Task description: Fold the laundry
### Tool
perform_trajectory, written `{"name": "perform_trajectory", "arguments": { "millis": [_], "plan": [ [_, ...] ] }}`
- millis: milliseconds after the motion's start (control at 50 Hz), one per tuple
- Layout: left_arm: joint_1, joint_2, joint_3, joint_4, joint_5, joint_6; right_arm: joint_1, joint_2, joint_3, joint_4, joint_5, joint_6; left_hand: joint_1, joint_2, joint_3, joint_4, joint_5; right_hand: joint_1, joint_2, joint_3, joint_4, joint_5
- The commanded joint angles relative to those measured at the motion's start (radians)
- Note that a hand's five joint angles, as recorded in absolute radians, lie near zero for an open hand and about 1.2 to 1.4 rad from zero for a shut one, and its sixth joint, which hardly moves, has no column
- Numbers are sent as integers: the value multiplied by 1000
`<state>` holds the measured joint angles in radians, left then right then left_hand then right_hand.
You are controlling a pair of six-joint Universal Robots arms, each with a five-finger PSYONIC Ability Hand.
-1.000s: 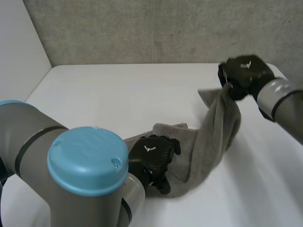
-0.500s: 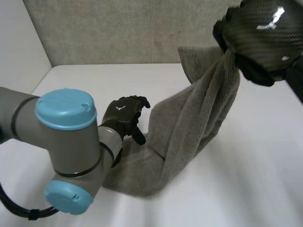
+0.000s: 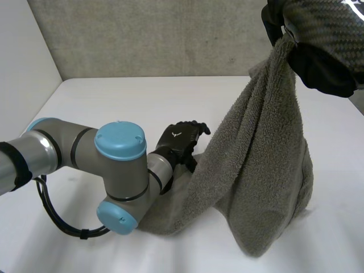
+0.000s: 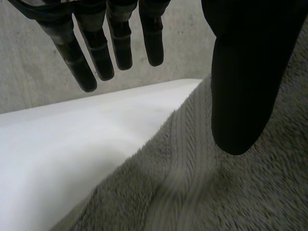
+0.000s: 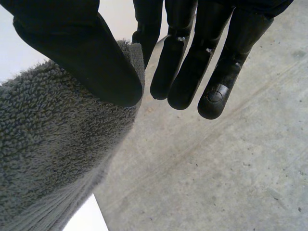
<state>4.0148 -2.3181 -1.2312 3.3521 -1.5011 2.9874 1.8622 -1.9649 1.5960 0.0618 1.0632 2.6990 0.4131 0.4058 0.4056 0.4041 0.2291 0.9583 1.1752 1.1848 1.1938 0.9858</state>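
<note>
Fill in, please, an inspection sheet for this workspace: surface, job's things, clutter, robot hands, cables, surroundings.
Surface: white table, no stains seen.
Job's things: one grey towel; its top end is lifted high, the rest hangs in a drape, and the lower end lies on the table.
Clutter: nothing seen.
Robot hands: right robot hand is raised and pinches the towel's top between thumb and fingers. Left robot hand is low over the towel's lower part, fingers straight, gripping nothing.
Cables: nothing foreign seen.
Surroundings: grey concrete wall behind the table, white wall at the robot's left.
</note>
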Motion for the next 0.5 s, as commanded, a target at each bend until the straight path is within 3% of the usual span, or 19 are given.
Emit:
{"name": "perform_trajectory", "arguments": {
  "millis": [20,60,80,120,180,200,220,240,260,300,320,340,380,400,440,500],
  "plan": [
    [0,-14,56,0,64,-10,0,1,9,0,-3,-4,-9,-1,-1,0,1,438,221,211,202,236],
    [0,-32,58,-6,192,-12,0,3,12,-2,-5,-4,0,7,7,9,9,438,221,211,202,236],
    [0,-32,58,-7,193,-12,0,3,12,-2,-5,-4,0,7,8,9,10,438,221,211,202,236],
    [0,-64,65,-23,351,-16,0,9,16,-8,-5,-4,23,31,31,32,33,438,221,211,202,236],
    [-2,-70,61,-40,415,-16,-3,18,22,-11,-5,-5,38,46,46,47,48,438,221,211,202,236],
    [0,-75,65,-60,458,-15,-3,18,22,-11,-5,-5,117,124,124,126,126,438,221,211,202,236],
    [0,-78,75,-72,464,-13,-9,20,25,-14,-5,-5,408,415,416,417,418,438,221,211,202,236],
    [0,-78,75,-72,464,-13,-9,20,25,-14,-5,-5,411,418,418,420,421,438,221,211,202,236],
    [0,-79,87,-76,447,-13,-15,24,25,-16,-6,-7,955,962,962,964,964,438,221,211,202,236],
    [4,-79,101,-74,404,-8,-15,34,24,-16,-12,-7,983,990,991,992,993,438,221,211,202,236],
    [15,-76,120,-74,338,-4,-15,43,19,-16,-23,-7,983,990,991,992,993,438,221,211,202,236],
    [15,-76,121,-74,337,-4,-17,56,13,-17,-35,-10,983,990,991,992,993,438,221,211,202,236],
    [58,-64,169,-74,174,7,-18,72,6,-20,-46,-18,983,990,991,992,993,438,221,211,202,236],
    [58,-64,170,-74,173,7,-18,72,6,-20,-46,-18,983,990,991,992,993,438,221,211,202,236],
    [99,-38,225,-73,41,37,-28,131,-16,-55,-45,-19,983,990,991,992,993,438,221,211,202,236],
    [127,-17,259,-68,-10,65,-31,213,-57,-115,-29,-15,983,990,991,992,993,438,221,211,202,236]
  ]
}}
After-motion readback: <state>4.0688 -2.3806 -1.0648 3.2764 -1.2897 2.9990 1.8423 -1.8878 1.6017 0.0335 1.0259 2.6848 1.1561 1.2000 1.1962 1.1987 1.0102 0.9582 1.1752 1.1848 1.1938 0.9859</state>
